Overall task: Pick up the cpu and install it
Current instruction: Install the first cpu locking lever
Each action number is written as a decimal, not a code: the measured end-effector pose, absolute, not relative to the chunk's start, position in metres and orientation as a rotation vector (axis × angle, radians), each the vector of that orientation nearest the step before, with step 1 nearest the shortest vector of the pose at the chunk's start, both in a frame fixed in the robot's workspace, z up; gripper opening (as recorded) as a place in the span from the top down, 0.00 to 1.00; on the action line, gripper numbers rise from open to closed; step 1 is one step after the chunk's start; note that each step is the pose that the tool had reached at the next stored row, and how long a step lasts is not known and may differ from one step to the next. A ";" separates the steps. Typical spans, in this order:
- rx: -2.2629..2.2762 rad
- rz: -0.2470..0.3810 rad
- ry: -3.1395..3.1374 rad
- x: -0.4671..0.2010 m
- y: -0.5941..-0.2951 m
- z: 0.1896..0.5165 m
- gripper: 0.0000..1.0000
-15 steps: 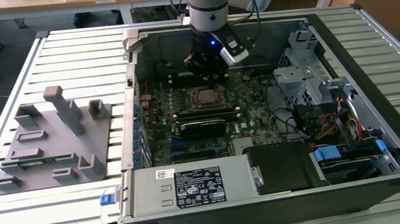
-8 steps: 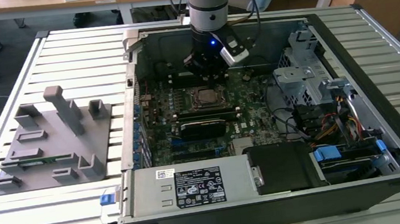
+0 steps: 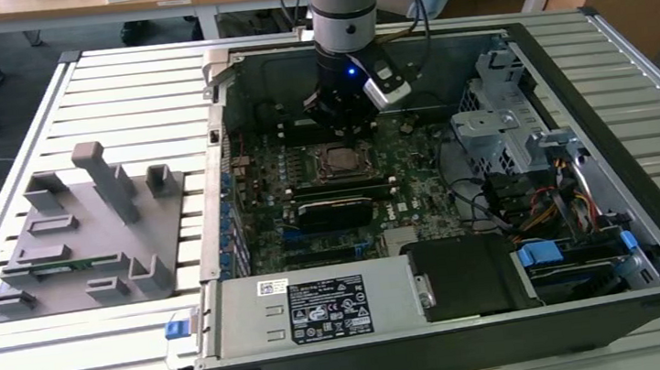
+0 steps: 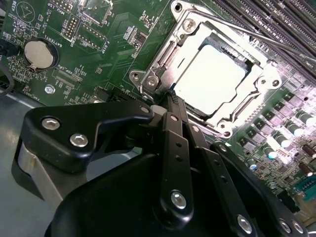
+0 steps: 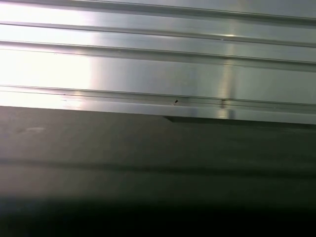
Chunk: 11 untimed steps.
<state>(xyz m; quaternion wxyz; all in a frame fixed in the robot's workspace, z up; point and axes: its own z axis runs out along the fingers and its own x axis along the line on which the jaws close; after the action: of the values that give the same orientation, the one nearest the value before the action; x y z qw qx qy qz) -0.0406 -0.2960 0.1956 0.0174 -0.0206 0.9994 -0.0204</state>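
The cpu (image 4: 210, 74) lies flat in its socket on the green motherboard, its pale silver top showing inside the metal socket frame (image 4: 163, 54). In the exterior view the cpu (image 3: 340, 158) sits mid-board inside the open computer case. My gripper (image 4: 170, 95) is shut, its two black fingers pressed together with nothing visible between them. The tips rest at the frame's edge, right beside the cpu. In the exterior view the gripper (image 3: 343, 131) hangs straight down just behind the socket.
The case walls (image 3: 220, 160) enclose the board. A black block (image 3: 333, 210) lies in front of the socket, a power supply (image 3: 313, 308) at the front, and a drive cage with cables (image 3: 508, 125) on the exterior view's right. A grey fixture (image 3: 84, 234) stands on the slatted table (image 5: 148, 64).
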 end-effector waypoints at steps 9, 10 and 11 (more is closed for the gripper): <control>-0.063 -0.014 3.105 -0.040 -0.296 0.195 0.89; -0.063 -0.008 3.106 -0.041 -0.296 0.196 0.89; -0.063 -0.003 3.106 -0.041 -0.297 0.196 0.89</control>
<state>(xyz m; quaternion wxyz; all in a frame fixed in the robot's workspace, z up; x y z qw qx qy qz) -0.0407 -0.2966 0.1959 0.0173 -0.0202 0.9996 -0.0009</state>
